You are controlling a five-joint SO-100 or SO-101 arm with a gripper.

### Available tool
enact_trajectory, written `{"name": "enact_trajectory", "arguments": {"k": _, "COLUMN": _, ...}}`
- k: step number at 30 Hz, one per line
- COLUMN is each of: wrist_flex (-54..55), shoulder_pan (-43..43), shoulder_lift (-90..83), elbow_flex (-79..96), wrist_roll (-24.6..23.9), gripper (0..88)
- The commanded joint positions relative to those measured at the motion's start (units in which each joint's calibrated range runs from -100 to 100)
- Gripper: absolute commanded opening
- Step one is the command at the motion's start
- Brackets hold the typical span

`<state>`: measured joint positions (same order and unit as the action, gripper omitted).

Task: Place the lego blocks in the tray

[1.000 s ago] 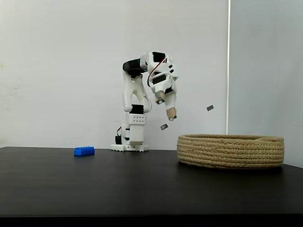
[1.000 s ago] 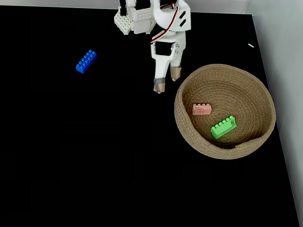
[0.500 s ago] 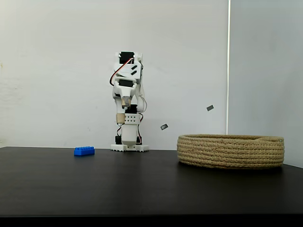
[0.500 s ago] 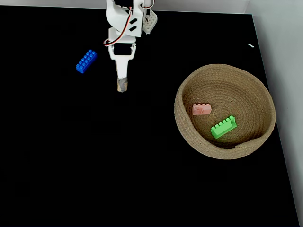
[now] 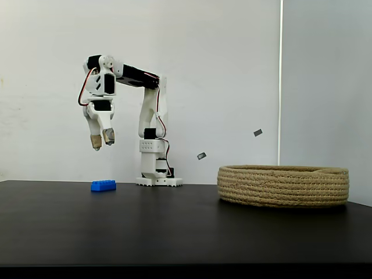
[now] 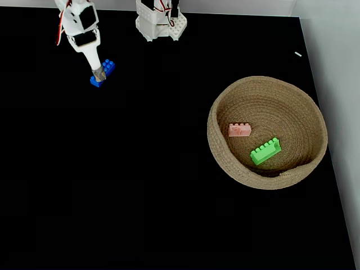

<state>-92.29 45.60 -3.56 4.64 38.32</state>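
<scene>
The blue lego block point(image 5: 103, 186) lies on the black table, left of the arm's base. My gripper point(image 5: 102, 140) hangs well above it, open, with nothing between its tan-tipped fingers. In the fixed view from above, the gripper point(image 6: 99, 73) covers the middle of the blue block point(image 6: 109, 66). The tray point(image 5: 283, 185) is a round rope basket at the right. The pink block point(image 6: 240, 130) and the green block point(image 6: 265, 151) lie inside the tray point(image 6: 222, 98).
The arm's white base point(image 5: 156, 174) stands at the back of the table point(image 6: 169, 185), also seen from above as the base point(image 6: 160, 22). The table's right edge runs just beyond the tray, with a pale wall behind.
The arm has swung from the tray's side across its base to the left. The gripper now hangs over the blue block. No block has moved.
</scene>
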Motion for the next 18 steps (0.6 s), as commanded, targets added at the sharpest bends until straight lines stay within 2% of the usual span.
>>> {"name": "enact_trajectory", "arguments": {"k": 1, "wrist_flex": -0.63, "shoulder_pan": 2.38, "shoulder_lift": 1.84, "elbow_flex": -5.32, "wrist_roll": 3.27, "gripper": 38.7}}
{"name": "enact_trajectory", "arguments": {"k": 7, "wrist_flex": -0.30, "shoulder_pan": 4.60, "shoulder_lift": 6.49, "elbow_flex": -5.23, "wrist_roll": 6.50, "gripper": 37.8}}
{"name": "enact_trajectory", "arguments": {"k": 18, "wrist_flex": 6.03, "shoulder_pan": 6.42, "shoulder_lift": 7.17, "elbow_flex": 0.60, "wrist_roll": 8.60, "gripper": 38.5}}
